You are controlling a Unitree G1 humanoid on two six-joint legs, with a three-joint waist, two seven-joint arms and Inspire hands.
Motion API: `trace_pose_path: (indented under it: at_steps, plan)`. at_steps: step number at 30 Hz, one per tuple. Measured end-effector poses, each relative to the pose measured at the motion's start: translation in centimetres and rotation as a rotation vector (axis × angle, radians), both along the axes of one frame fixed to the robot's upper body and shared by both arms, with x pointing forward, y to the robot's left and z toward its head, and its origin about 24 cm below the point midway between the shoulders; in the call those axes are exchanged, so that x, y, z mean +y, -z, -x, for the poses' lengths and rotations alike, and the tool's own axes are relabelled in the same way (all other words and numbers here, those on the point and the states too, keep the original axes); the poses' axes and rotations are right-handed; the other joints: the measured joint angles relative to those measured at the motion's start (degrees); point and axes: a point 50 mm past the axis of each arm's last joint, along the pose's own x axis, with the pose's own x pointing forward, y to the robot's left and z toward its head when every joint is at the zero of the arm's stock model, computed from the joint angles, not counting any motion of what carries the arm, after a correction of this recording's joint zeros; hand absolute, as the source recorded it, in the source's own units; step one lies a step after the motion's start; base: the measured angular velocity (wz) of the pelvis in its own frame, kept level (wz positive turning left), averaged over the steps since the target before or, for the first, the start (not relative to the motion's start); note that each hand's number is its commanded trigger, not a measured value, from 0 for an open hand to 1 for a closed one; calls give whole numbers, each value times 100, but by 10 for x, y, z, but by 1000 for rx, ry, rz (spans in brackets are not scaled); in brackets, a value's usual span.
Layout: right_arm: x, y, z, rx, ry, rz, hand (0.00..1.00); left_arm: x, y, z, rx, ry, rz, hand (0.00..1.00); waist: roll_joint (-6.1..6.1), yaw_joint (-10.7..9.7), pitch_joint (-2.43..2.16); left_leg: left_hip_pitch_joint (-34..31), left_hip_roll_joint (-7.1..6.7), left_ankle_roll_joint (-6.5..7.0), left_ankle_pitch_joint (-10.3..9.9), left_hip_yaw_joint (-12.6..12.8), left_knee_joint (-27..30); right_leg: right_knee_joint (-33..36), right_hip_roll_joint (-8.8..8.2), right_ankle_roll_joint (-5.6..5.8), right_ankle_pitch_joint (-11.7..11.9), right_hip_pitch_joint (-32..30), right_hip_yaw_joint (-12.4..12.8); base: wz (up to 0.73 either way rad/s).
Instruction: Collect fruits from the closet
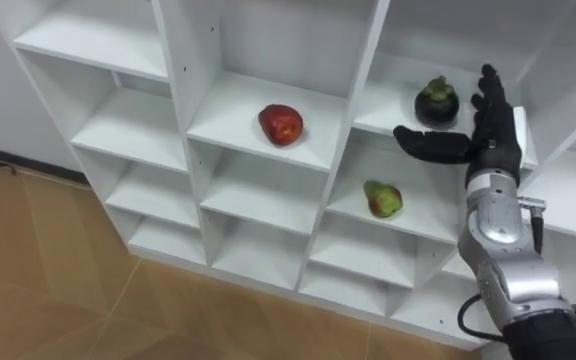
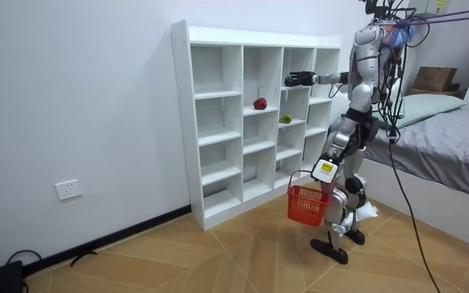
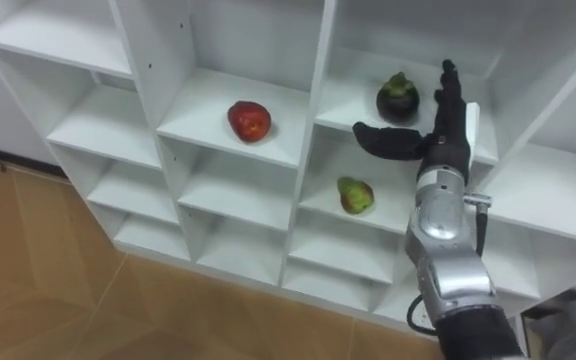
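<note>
A white closet [image 1: 183, 70] of open cubbies holds three fruits. A dark purple fruit with a green cap [image 1: 436, 102] sits on an upper shelf. My right hand [image 1: 490, 132] is raised just right of it and open, fingers pointing level into the closet, the thumb reaching out below the fruit without touching it. A red apple [image 1: 281, 124] lies in the cubby to the left. A green-and-red fruit [image 1: 383, 199] lies one shelf lower. In the room view I stand facing the closet, and my left hand [image 2: 326, 170] hangs low with a red basket [image 2: 306, 204] by its handle.
Wooden floor [image 1: 58, 290] lies before the closet. A bed [image 2: 450, 142] with a cardboard box [image 2: 434, 78] stands behind me at the room view's right. A wall socket [image 2: 69, 190] sits low at the room view's left.
</note>
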Motion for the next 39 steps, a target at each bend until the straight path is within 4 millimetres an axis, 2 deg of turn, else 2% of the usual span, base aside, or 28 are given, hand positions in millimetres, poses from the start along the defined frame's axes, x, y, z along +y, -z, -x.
trace_pose_path:
  at_steps: [4, 6, 10, 14, 20, 28, 29, 30, 31, 39]
  plan:
    - [-5, 0, -9, 26, 30, -2, 0, 2, 0, 0, 6, 3, 3, 100, -87, 4, -15, -19, -13, 3, 2, -63, 34, -2, -12, 0, 0, 2, -61, 9]
    - [-7, 1, -11, 36, 33, 11, 0, 3, -1, -1, 3, 6, 0, 100, -115, 19, -4, -69, -22, 5, 3, -116, 68, -1, -20, 1, 0, -1, -103, 12]
    - [-15, 3, -13, 63, 52, 29, 0, 4, -1, -2, 2, 6, -2, 100, -119, 35, 10, -70, -22, 5, 3, -120, 85, -2, -21, 0, 0, 4, -104, 1]
    - [-27, 5, -12, 83, 77, 27, 0, 4, -1, -1, 8, 4, -5, 100, -136, 172, 8, -65, -21, 3, 8, -121, 94, 1, -23, 0, 0, 9, -117, 0]
    - [-28, 2, -14, 75, 82, 3, 0, 6, -1, -1, 10, 8, -8, 100, -165, 180, 62, -78, -26, 2, 10, -158, 111, 5, -24, 0, 0, 19, -148, 2]
    - [-32, -4, -19, 70, 77, 35, 0, 8, -2, -3, 2, 17, 2, 100, -169, 128, 60, -154, -35, 3, 10, -205, 150, 1, -27, 0, 0, -26, -179, 3]
    - [-32, -5, -20, 67, 74, 39, 17, 8, -2, -3, 0, 16, 2, 100, -171, 117, 60, -180, -34, 3, 11, -213, 155, 1, -29, 0, 0, -46, -196, 5]
    - [-33, -6, -20, 67, 74, 41, 69, 8, -2, -4, -1, 16, 2, 100, -173, 123, 58, -192, -33, 3, 11, -208, 154, 3, -29, 0, 0, -63, -199, 0]
    - [-35, -7, -21, 68, 76, 48, 100, 8, -2, -5, -4, 17, 2, 100, -179, 124, 53, -218, -30, 3, 13, -197, 155, 8, -29, 0, 0, -97, -198, 0]
    - [-43, -11, -23, 90, 76, 199, 100, 10, -3, -9, -12, 26, -3, 100, -203, 153, 41, -256, -22, 4, 15, -190, 148, 1, -25, -1, 0, -133, -198, 0]
